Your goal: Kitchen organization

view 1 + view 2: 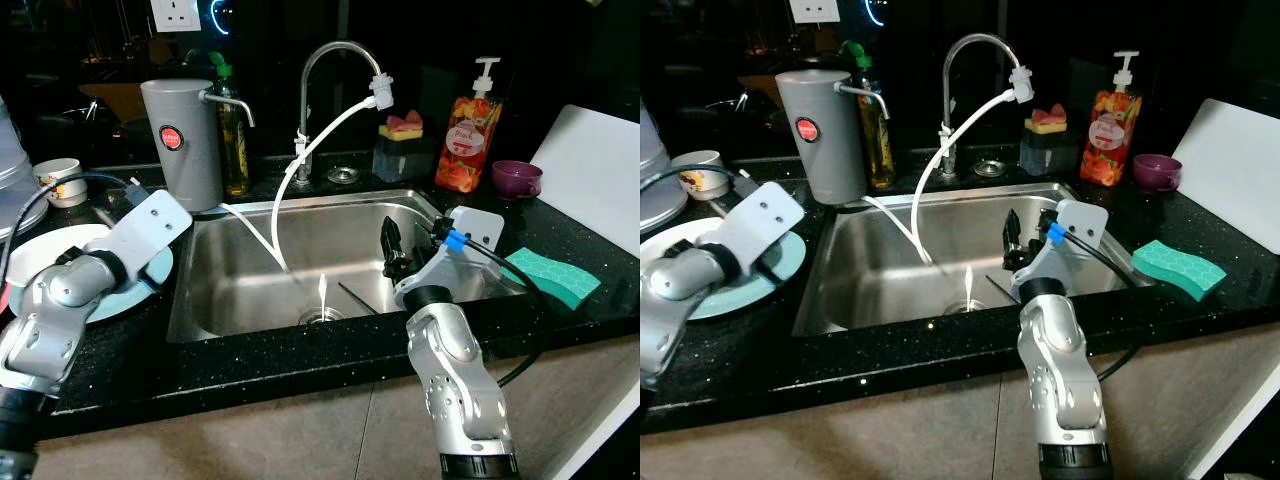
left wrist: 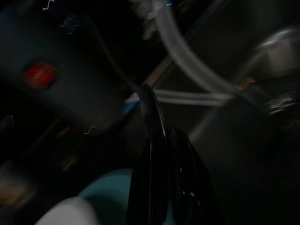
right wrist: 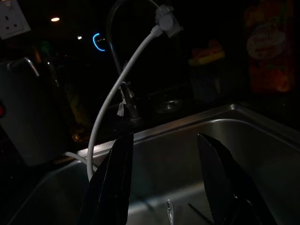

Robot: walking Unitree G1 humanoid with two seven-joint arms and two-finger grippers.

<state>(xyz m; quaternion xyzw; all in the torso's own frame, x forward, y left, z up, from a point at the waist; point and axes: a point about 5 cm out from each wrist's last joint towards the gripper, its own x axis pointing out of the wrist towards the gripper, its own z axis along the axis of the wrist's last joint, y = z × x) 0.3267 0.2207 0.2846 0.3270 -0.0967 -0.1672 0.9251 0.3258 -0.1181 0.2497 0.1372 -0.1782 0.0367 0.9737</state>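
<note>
Two silver arms are raised at the black speckled counter's (image 1: pixel 330 355) front edge. Little looks done (a judgement): a slim utensil (image 1: pixel 322 290) lies by the drain of the stainless sink (image 1: pixel 300 230). Above the basin's right side the right gripper (image 3: pixel 164 187) is held spread and empty, the utensil below it. The left gripper (image 2: pixel 161 154), fingers together, is held over the teal plate (image 1: pixel 120 295).
</note>
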